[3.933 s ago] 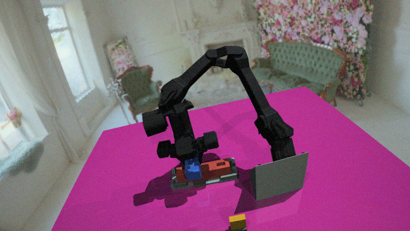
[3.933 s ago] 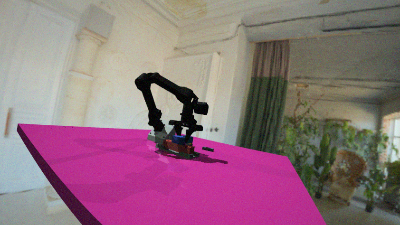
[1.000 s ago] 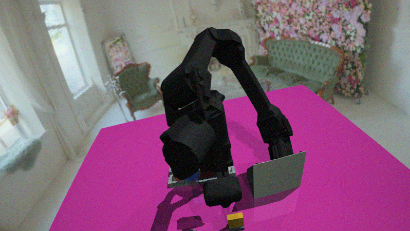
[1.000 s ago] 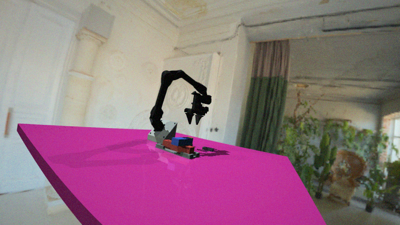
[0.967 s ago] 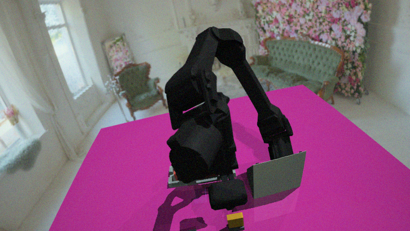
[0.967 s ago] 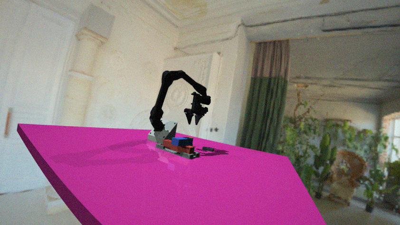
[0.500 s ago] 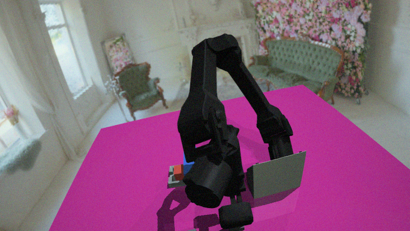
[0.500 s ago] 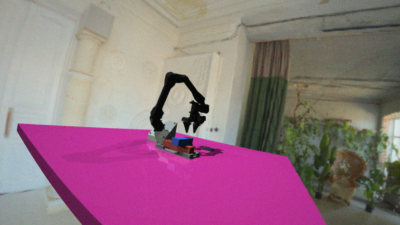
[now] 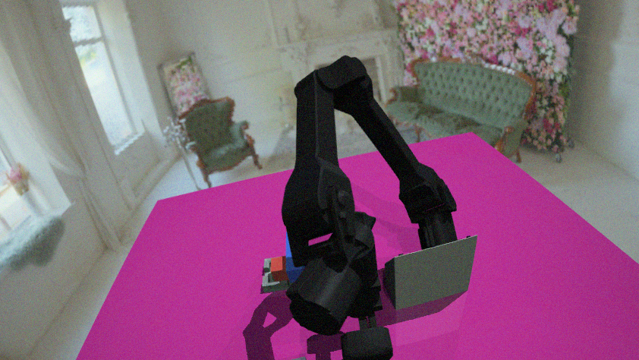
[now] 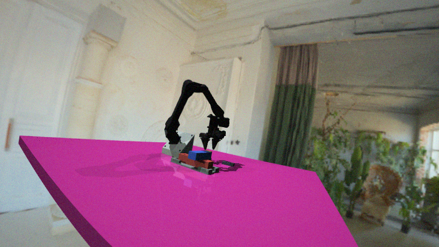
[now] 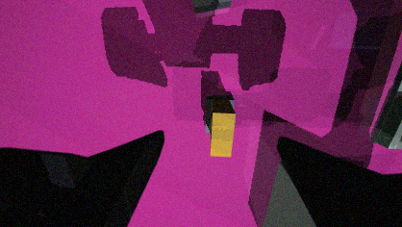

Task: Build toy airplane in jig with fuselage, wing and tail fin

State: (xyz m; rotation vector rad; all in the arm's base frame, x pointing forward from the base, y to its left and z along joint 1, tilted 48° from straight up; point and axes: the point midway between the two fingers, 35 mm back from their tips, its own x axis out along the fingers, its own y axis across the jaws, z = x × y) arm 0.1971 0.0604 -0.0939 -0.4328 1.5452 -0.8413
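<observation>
The red fuselage (image 9: 278, 267) (image 10: 196, 161) lies in the grey jig (image 9: 268, 285) (image 10: 211, 170). The blue wing (image 9: 291, 266) (image 10: 199, 155) sits across its top. In the top view the arm hides most of them. The yellow tail fin (image 11: 222, 127), with a dark end, stands upright in a small grey holder on the pink table (image 9: 536, 268) (image 10: 122, 199) (image 11: 72, 96), apart from the jig. My gripper (image 10: 211, 143) (image 11: 220, 138) is open and empty. It points down, well above the table, with the fin centred between the fingers in the wrist view.
A grey slanted plate (image 9: 429, 273) (image 10: 181, 147) stands at the arm's base beside the jig. A small dark piece (image 10: 228, 163) lies on the table just past the jig. The table's front edge is close in the top view.
</observation>
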